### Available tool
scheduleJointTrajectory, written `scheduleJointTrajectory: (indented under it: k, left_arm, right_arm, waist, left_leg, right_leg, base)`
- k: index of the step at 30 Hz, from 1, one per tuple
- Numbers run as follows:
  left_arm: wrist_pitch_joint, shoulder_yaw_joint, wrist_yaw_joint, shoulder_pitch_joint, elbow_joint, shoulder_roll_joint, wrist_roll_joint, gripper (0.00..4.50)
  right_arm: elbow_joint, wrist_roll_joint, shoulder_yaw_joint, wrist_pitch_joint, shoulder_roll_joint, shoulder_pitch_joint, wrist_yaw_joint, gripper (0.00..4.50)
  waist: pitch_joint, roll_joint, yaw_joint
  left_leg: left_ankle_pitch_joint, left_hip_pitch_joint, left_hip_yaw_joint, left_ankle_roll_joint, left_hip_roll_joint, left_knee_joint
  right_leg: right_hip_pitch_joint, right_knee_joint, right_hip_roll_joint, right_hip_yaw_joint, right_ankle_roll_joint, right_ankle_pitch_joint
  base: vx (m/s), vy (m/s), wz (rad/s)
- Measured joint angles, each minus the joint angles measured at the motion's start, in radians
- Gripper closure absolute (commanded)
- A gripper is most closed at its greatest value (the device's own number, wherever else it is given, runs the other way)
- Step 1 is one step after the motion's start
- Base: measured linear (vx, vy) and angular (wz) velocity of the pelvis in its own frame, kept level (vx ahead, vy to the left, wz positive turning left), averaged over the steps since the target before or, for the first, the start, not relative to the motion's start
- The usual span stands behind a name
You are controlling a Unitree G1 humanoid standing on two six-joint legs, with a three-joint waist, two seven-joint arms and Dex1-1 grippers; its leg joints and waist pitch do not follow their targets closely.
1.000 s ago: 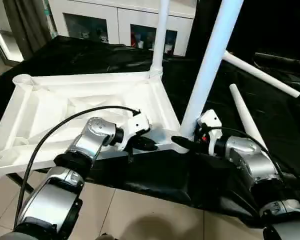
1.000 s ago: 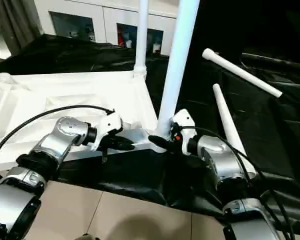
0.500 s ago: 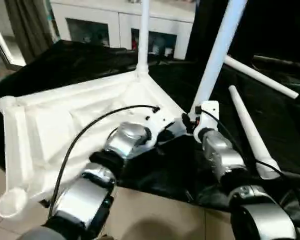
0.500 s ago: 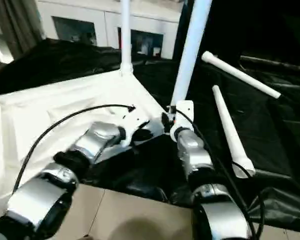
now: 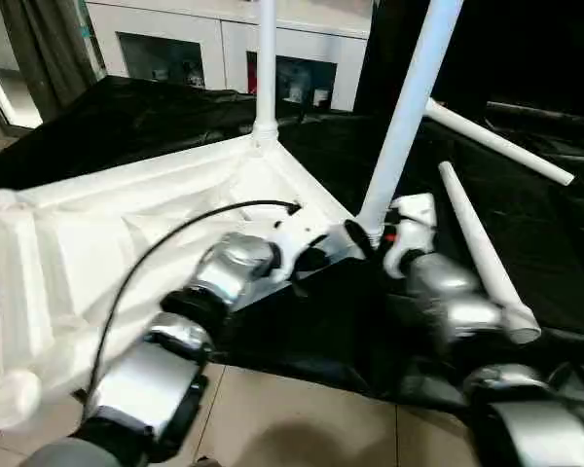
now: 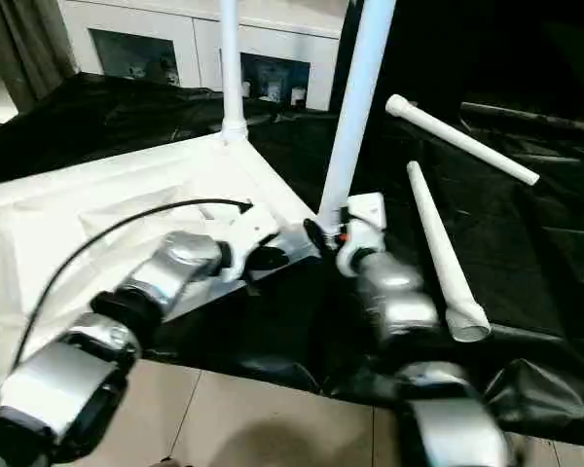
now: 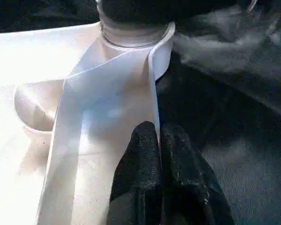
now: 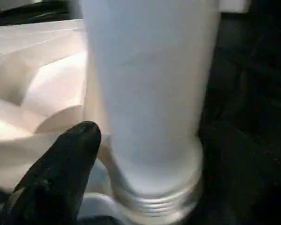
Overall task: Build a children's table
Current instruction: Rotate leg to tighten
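My left gripper [image 7: 159, 140] pinches the smooth white plastic tabletop's [image 5: 127, 224] thin raised rim, my right gripper [image 5: 360, 238] spread around the near tapered leg [image 5: 409, 107] at its ribbed base, two loose legs [image 5: 477, 243] on crinkled black sheeting [image 5: 156, 117] farther right.

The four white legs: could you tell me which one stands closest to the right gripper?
The near upright leg, standing in the tabletop's near corner socket beside the right gripper; another stands at the far corner, two lie loose.
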State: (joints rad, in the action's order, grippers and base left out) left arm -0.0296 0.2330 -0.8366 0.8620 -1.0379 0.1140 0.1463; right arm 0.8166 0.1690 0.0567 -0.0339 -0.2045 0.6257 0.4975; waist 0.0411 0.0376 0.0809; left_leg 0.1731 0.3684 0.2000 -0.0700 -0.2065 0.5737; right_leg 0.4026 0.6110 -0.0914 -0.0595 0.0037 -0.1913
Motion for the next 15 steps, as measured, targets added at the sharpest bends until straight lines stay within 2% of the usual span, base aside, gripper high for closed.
scheduleJointTrajectory:
  k: [6, 11, 14, 15]
  left_arm:
    - [0.049, 0.006, -0.216, -0.041, 0.055, 0.077, -0.025, 4.50]
    - [0.052, 0.015, -0.325, -0.066, 0.097, 0.103, -0.038, 4.50]
    - [0.053, 0.015, -0.349, -0.068, 0.100, 0.110, -0.040, 4.50]
    - [0.053, 0.015, -0.349, -0.068, 0.100, 0.110, -0.040, 4.50]
  right_arm:
    - [-0.102, -0.010, -0.104, -0.023, -0.109, -0.057, 0.278, 0.20]
    - [-0.180, -0.009, -0.159, -0.042, -0.153, -0.085, 0.442, 0.20]
    - [-0.184, -0.011, -0.176, -0.042, -0.156, -0.086, 0.471, 0.20]
    - [-0.182, -0.013, -0.176, -0.040, -0.156, -0.086, 0.471, 0.36]
  waist:
    - [0.001, -0.001, 0.005]
    - [0.001, -0.001, 0.012]
    - [0.001, 0.001, 0.014]
    - [0.002, 0.001, 0.013]
  left_leg:
    - [-0.001, 0.001, 0.000, 0.002, 0.000, 0.000]
    - [-0.001, 0.002, 0.001, 0.001, 0.000, 0.002]
    - [0.000, 0.002, 0.001, 0.000, 0.000, 0.002]
    - [0.000, 0.002, 0.001, 0.000, 0.000, 0.002]
  right_leg:
    - [0.001, -0.001, 0.000, 0.000, 0.000, -0.001]
    - [0.001, -0.001, 0.000, 0.000, -0.001, -0.002]
    - [0.001, 0.000, -0.001, 0.000, -0.001, -0.002]
    - [0.001, 0.000, -0.001, 0.000, -0.001, -0.002]
  base:
    - [0.000, 0.000, 0.00]
    - [0.000, 0.000, 0.00]
    - [0.000, 0.000, 0.00]
    - [0.000, 0.000, 0.00]
